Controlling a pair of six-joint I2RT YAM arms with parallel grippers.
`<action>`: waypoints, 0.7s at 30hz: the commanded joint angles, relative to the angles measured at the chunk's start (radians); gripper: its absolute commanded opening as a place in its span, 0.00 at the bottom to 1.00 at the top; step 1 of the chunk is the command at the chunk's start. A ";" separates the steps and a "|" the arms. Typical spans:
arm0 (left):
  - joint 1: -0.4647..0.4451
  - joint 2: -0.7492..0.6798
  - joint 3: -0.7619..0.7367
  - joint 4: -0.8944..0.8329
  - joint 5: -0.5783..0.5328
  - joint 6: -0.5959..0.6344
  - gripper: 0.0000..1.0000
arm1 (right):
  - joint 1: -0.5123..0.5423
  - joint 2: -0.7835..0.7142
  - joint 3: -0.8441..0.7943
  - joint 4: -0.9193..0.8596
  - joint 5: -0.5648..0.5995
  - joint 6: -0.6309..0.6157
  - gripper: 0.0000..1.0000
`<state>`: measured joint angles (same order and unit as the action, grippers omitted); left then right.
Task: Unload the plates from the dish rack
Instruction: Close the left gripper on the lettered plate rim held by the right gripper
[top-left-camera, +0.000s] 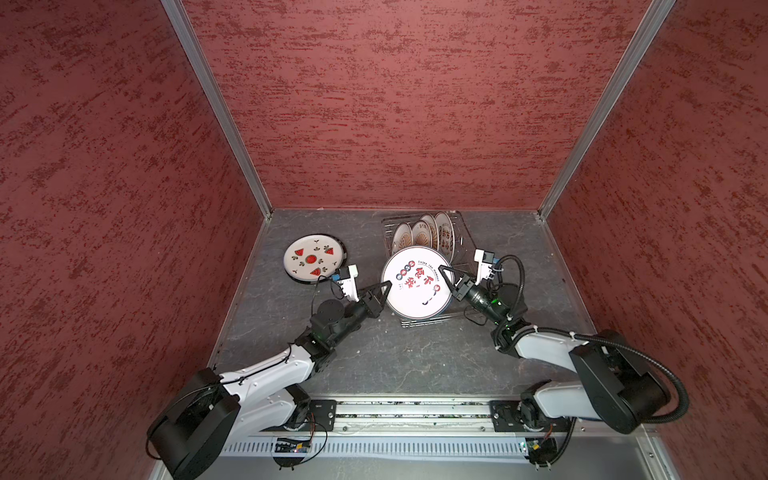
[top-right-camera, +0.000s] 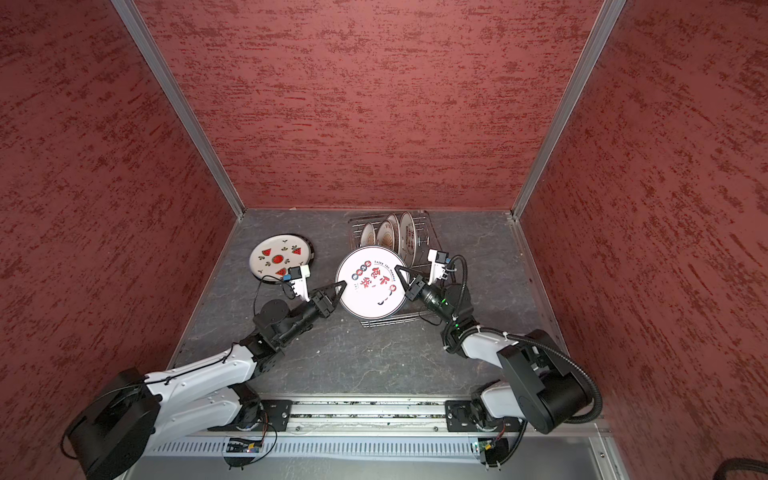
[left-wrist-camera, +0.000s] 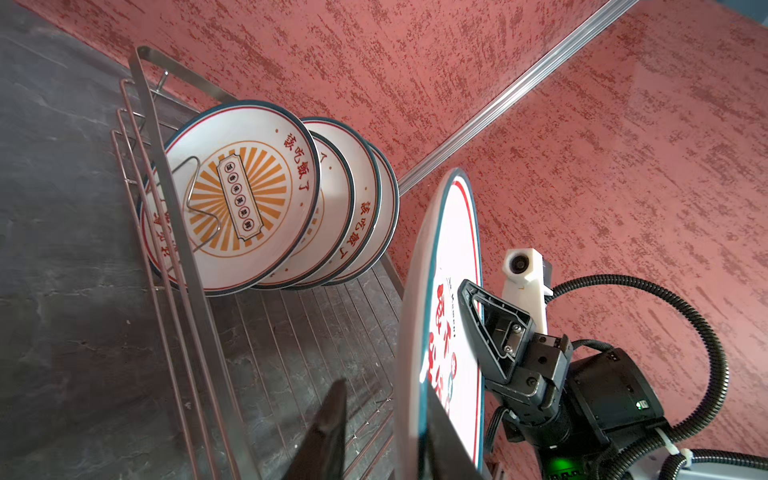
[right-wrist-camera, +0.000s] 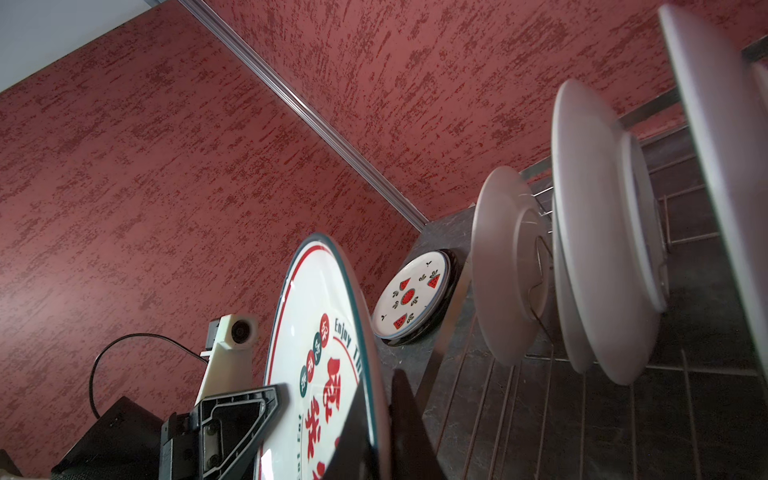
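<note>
Big red-lettered plate (top-left-camera: 415, 282) hangs tilted over the dish rack (top-left-camera: 424, 321), right pincer (top-left-camera: 445, 272) clamped on its rim. The left pincer (top-left-camera: 388, 284) straddles the opposite rim, grip unclear tbh. Four plates (top-left-camera: 424, 233) stand racked just beyond the right pincer; watermelon plate (top-left-camera: 313, 258) lies flat past the left.

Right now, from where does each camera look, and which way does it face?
Top views: above the base, looking down at the table; both arms show.
Left wrist: faces over the dish rack toward the right end effector; own fingers show.
Right wrist: faces the left end effector; own fingers show.
All share the big plate.
</note>
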<state>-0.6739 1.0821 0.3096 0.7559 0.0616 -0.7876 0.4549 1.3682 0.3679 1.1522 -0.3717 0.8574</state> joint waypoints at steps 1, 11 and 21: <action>-0.004 0.018 0.031 -0.022 0.015 0.019 0.20 | 0.004 -0.017 0.026 0.054 0.008 0.003 0.00; -0.009 0.048 0.054 -0.035 0.030 0.018 0.04 | 0.007 0.003 0.043 0.043 0.006 -0.009 0.01; -0.008 0.020 0.068 -0.061 0.032 0.011 0.00 | 0.013 0.053 0.100 0.012 -0.059 -0.021 0.16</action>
<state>-0.6704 1.1233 0.3428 0.6975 0.0414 -0.7895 0.4564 1.4113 0.4171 1.1160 -0.3851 0.8135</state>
